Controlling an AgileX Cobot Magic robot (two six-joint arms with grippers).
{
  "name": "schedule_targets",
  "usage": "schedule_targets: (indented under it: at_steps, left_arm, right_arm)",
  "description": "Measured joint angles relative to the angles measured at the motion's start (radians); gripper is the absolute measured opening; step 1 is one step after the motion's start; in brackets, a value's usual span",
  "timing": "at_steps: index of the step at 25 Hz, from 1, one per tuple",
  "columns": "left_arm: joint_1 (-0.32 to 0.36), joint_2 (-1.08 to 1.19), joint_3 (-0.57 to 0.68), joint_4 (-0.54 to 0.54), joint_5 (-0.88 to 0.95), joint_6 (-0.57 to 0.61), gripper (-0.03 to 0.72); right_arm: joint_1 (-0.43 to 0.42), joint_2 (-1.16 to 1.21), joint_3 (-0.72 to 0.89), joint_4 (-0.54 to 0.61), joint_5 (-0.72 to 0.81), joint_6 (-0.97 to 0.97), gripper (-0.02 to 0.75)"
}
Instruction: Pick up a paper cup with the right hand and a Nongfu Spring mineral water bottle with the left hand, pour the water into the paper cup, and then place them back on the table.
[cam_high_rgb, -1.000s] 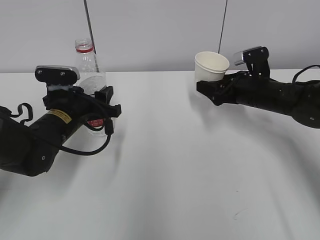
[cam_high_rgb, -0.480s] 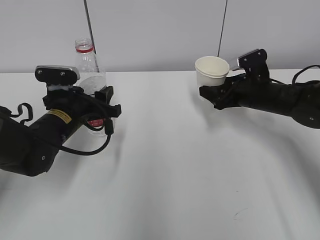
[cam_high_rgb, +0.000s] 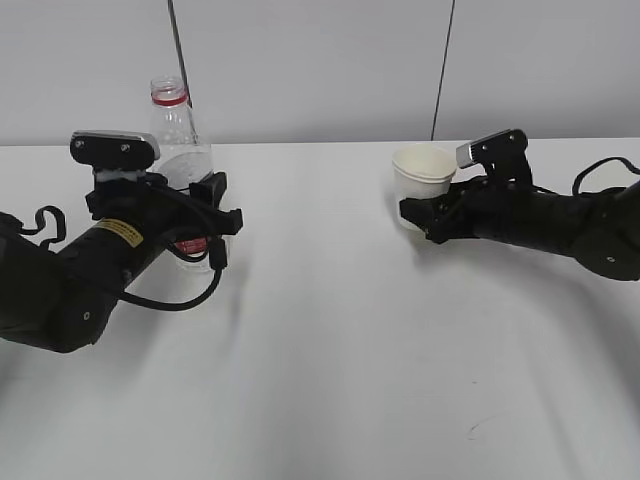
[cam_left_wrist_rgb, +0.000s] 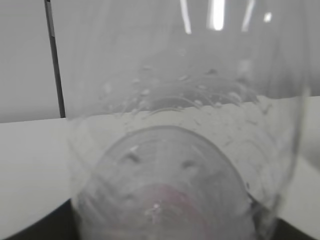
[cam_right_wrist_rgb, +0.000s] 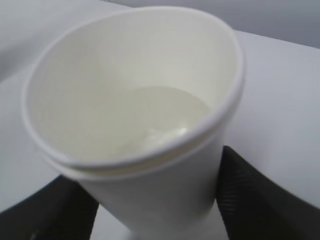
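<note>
The Nongfu Spring mineral water bottle (cam_high_rgb: 178, 130), clear with a red neck ring, stands upright at the left of the table (cam_high_rgb: 330, 350). My left gripper (cam_high_rgb: 215, 215) is shut on its lower part at the red label. In the left wrist view the bottle (cam_left_wrist_rgb: 170, 165) fills the frame, with droplets on its inside wall. At the right, my right gripper (cam_high_rgb: 418, 218) is shut on the white paper cup (cam_high_rgb: 423, 172), held upright and low over the table; I cannot tell whether its base touches. In the right wrist view the cup (cam_right_wrist_rgb: 135, 115) holds a shallow pool of water (cam_right_wrist_rgb: 160, 120), with black fingers (cam_right_wrist_rgb: 255, 200) against its sides.
A small dark scratch mark (cam_high_rgb: 478, 427) lies on the tabletop near the front right. The grey wall behind carries two thin dark vertical lines (cam_high_rgb: 178, 40) (cam_high_rgb: 443, 50). The left arm's black cable (cam_high_rgb: 170, 300) loops below the gripper.
The right gripper has come down and slightly right with the paper cup, from well above the table to just over it. The left arm and bottle have not moved.
</note>
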Motion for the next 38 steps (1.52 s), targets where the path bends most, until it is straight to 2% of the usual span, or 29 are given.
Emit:
schedule_targets:
  at_steps: [7,32,38]
  left_arm:
    - [0.0,0.0,0.0,0.0,0.0,0.0,0.347]
    - [0.0,0.0,0.0,0.0,0.0,0.0,0.347]
    - [0.0,0.0,0.0,0.0,0.0,0.0,0.347]
  right_arm:
    - [0.0,0.028,0.016,0.1,-0.063,-0.071,0.499]
    - [0.0,0.088,0.021,0.118,-0.121,-0.082,0.498]
    - [0.0,0.092,0.021,0.186,-0.121,-0.082,0.5]
